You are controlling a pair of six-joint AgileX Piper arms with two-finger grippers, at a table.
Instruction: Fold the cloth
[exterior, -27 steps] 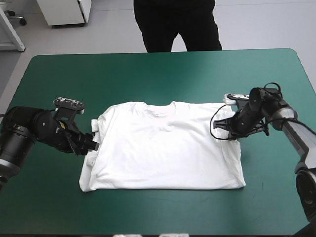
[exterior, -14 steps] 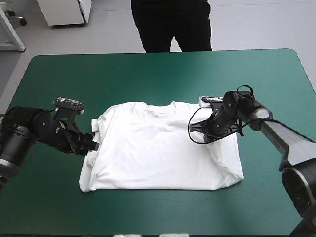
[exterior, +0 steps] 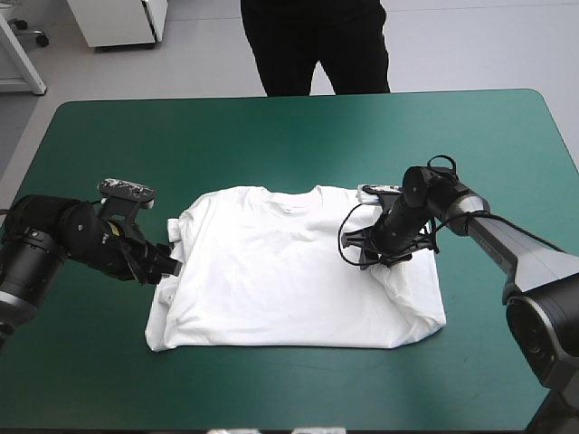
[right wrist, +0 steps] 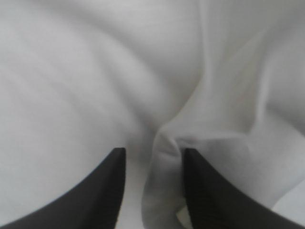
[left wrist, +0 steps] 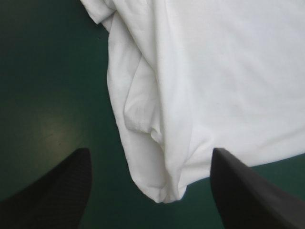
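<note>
The white T-shirt [exterior: 271, 271] lies spread flat on the teal-green cover, collar toward the far edge. Its right side is pulled inward and rumpled. My right gripper [exterior: 373, 262] sits over that right side, opening to release the T-shirt. In the right wrist view a fold of the T-shirt [right wrist: 95, 71] rises between the black fingers of the right gripper [right wrist: 153, 150]. My left gripper [exterior: 172, 264] rests at the shirt's left sleeve, open. Seen from the left wrist, the bunched sleeve of the T-shirt [left wrist: 214, 71] lies just ahead of the left gripper [left wrist: 150, 152], whose fingers stand wide apart.
A wide band of teal-green cover [exterior: 289, 136] surrounds the shirt on every side. The shirt's hem lies toward the table's front edge.
My right gripper has moved left toward the shirt's middle, dragging the right sleeve and side edge inward over the body. The left arm has not moved.
</note>
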